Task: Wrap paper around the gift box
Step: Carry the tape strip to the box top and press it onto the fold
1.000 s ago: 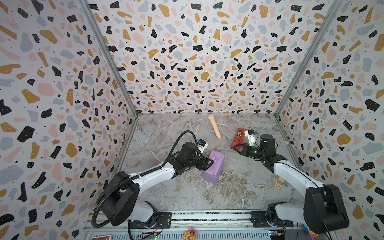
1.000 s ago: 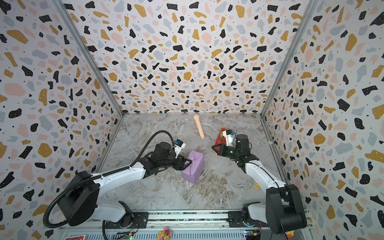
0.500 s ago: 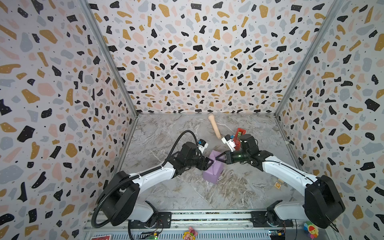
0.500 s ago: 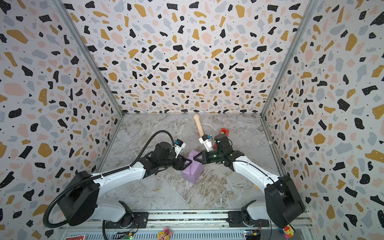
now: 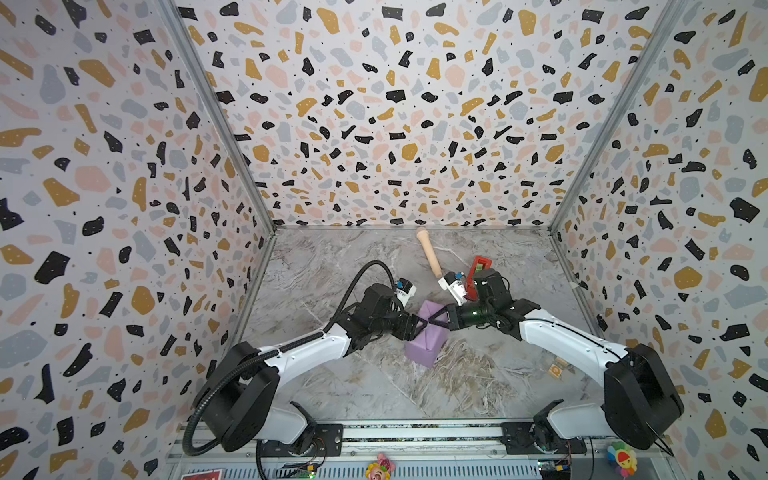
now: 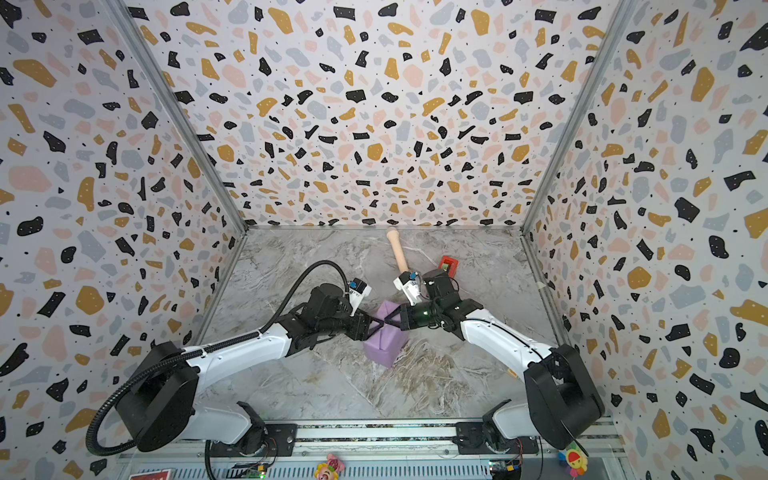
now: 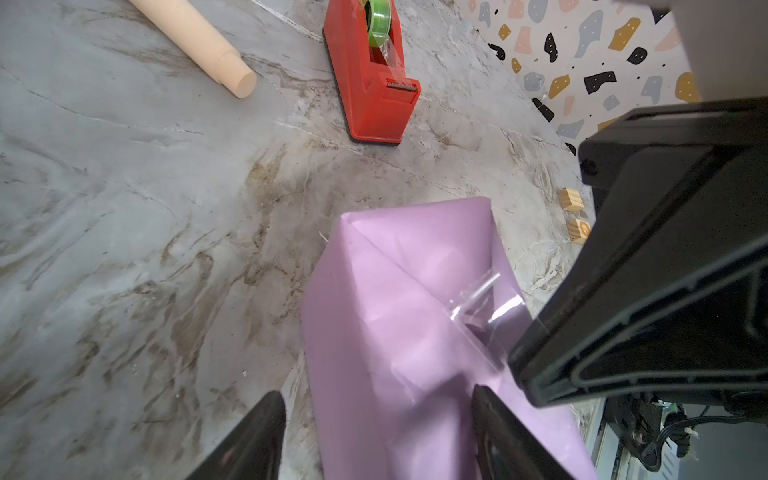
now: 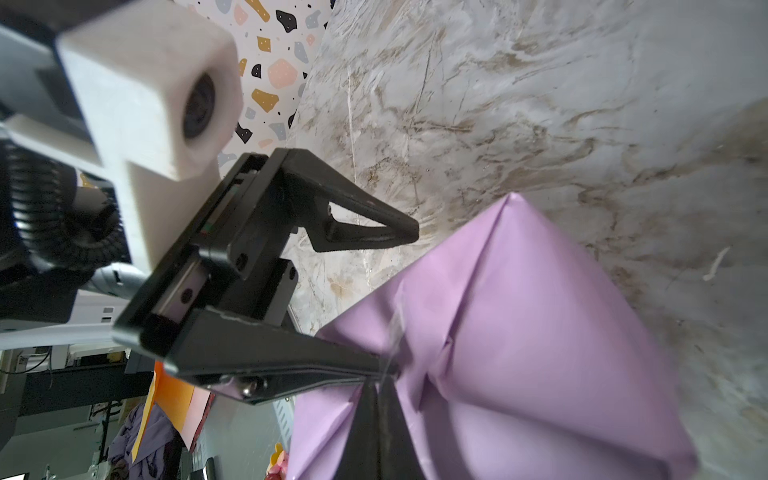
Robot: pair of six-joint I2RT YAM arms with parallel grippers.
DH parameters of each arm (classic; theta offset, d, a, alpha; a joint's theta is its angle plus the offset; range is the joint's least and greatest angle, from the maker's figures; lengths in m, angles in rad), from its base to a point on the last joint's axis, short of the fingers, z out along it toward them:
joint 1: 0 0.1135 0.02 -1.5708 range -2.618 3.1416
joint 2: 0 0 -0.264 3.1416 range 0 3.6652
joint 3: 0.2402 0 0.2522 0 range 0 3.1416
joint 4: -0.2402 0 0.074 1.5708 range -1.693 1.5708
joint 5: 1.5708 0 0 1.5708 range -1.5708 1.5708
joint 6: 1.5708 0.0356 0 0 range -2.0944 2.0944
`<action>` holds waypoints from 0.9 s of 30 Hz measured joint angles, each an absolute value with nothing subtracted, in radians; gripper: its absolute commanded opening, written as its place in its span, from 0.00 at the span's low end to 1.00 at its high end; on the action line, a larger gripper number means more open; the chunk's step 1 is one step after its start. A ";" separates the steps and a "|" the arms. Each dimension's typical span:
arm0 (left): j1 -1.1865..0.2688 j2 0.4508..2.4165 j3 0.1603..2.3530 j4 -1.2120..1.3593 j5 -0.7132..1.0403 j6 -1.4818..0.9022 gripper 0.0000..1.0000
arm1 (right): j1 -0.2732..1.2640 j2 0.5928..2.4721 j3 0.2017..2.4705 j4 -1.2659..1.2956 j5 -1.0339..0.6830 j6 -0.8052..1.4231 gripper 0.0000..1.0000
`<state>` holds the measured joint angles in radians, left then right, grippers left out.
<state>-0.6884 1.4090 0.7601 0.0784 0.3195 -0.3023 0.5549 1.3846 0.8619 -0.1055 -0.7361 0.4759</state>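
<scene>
The gift box is hidden inside the lilac paper, which is folded round it into a parcel at mid-table. My left gripper stands open at the parcel's left end; one finger rests on the folded flaps and the other hangs beside the parcel over the table. My right gripper is shut, its tip on top of the parcel against that left finger. It pinches a strip of clear tape that lies across the paper fold.
A red tape dispenser stands behind the right arm. A beige toy microphone lies towards the back wall. Small wooden blocks sit at the right of the marbled table. Patterned walls close three sides.
My right gripper has swung left from the tape dispenser to the top of the parcel, staying shut. The left arm and the parcel have not moved.
</scene>
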 measured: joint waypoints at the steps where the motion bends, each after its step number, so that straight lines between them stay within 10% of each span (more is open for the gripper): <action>1: -0.688 1.409 0.760 0.078 0.319 -0.302 0.70 | 0.555 1.389 0.871 -0.106 -0.733 0.471 0.00; 27: -0.688 1.409 0.760 0.078 0.320 -0.302 0.70 | 0.581 1.408 0.863 -0.105 -0.602 0.322 0.00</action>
<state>-0.6884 1.4090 0.7601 0.0776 0.3199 -0.3023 0.5812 1.4082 0.8627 -0.1055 -0.6022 0.3222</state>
